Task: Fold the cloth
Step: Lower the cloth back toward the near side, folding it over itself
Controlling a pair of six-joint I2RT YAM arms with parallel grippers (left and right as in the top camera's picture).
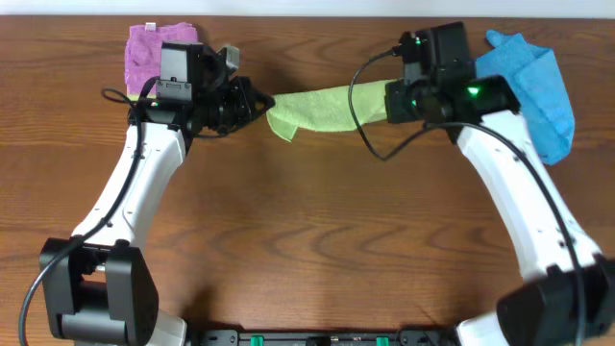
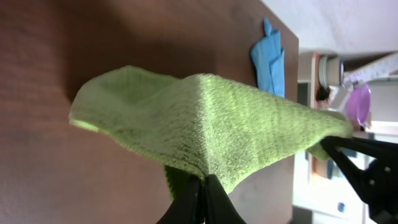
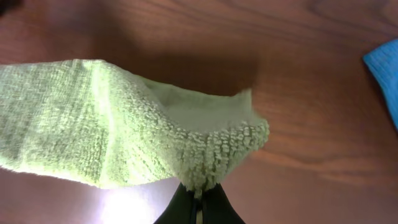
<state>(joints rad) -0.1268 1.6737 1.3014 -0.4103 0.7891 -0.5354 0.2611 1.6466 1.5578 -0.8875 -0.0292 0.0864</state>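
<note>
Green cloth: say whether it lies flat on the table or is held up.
Held up. The cloth stretches between the left gripper and right gripper, each shut on one end, sagging above the table.

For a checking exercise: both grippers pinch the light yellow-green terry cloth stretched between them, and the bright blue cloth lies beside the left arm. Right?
No: the overhead view shows the bright blue cloth beside the right arm. The left gripper and right gripper do pinch the light yellow-green terry cloth between them.
</note>
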